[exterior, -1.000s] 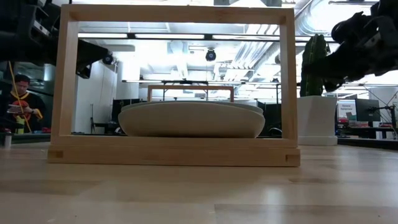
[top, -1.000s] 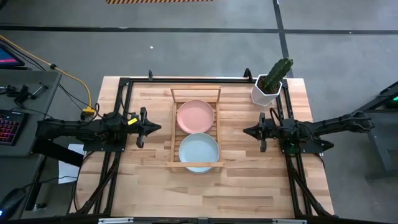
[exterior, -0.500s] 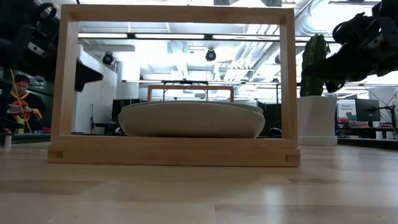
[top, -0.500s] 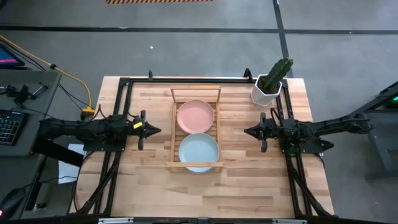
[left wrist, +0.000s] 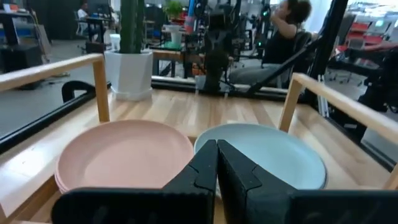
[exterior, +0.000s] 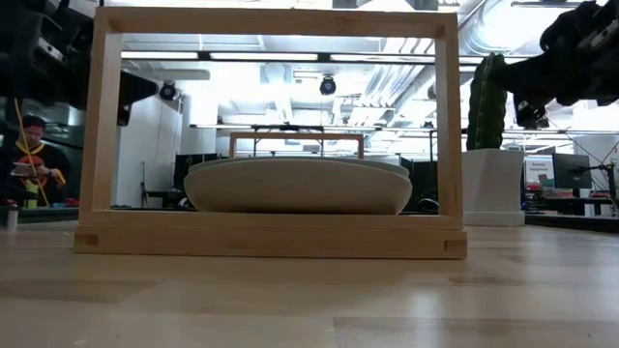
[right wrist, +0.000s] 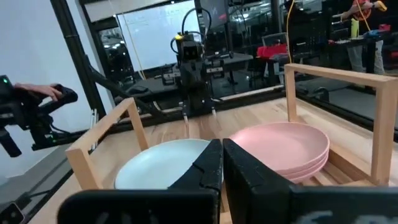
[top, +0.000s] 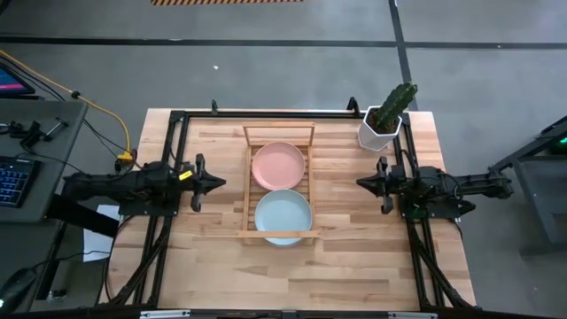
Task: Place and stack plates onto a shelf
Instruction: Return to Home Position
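Shelf [top: 278, 131] holds two piles of plates: pink stack [top: 278, 165] at the end nearer the cactus [top: 396, 99], mint stack [top: 283, 215] at the other end, rims just beside each other. The count under each top plate cannot be told. Left gripper [top: 220, 183] hovers left of the shelf and right gripper [top: 361, 184] right of it, both with jaws pressed together, empty.

Seen from above, the pink plate [top: 278, 164] and the mint plate [top: 283, 215] on the shelf [top: 279, 127] hide any plates beneath them. In the low view, the near stack [exterior: 297, 186] on the shelf blocks the pink plate from sight.
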Robot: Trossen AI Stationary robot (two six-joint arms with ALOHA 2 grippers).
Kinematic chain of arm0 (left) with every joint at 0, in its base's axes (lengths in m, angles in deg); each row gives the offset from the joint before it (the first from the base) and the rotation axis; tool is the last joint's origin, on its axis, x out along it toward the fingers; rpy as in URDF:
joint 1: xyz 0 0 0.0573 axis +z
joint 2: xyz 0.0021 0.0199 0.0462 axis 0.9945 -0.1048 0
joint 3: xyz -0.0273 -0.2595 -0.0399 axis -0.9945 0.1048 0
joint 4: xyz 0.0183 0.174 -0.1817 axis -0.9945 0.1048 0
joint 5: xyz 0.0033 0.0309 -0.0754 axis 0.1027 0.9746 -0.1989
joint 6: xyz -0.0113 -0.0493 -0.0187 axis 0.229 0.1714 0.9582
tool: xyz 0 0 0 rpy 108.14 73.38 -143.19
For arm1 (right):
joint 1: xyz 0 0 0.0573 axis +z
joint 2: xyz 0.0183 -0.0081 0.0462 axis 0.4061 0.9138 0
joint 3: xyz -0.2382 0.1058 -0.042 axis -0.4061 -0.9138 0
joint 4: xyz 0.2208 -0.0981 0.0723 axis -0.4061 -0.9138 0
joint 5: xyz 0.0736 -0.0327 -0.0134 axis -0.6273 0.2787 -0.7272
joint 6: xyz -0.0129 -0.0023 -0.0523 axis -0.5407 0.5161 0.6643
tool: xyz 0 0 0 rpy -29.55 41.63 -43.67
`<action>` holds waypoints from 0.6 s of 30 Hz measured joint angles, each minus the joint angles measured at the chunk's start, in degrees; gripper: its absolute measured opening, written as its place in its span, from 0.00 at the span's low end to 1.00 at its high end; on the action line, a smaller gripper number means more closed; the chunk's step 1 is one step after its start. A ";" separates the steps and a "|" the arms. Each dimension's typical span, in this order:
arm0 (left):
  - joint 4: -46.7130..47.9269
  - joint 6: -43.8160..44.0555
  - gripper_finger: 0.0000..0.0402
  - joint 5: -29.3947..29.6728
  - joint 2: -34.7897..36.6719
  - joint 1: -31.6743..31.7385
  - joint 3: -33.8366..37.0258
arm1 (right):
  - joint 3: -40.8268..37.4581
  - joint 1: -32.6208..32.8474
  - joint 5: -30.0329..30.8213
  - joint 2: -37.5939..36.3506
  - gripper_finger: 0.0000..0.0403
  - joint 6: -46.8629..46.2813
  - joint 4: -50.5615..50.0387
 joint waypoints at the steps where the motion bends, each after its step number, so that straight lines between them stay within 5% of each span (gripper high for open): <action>1: 0.06 0.00 0.01 0.02 0.66 0.00 0.00 | 0.00 0.00 -0.04 0.03 0.00 0.00 -0.07; 18: -0.06 0.02 0.01 0.01 3.21 0.00 0.03 | 0.00 0.02 -0.54 -0.02 0.00 0.00 -0.75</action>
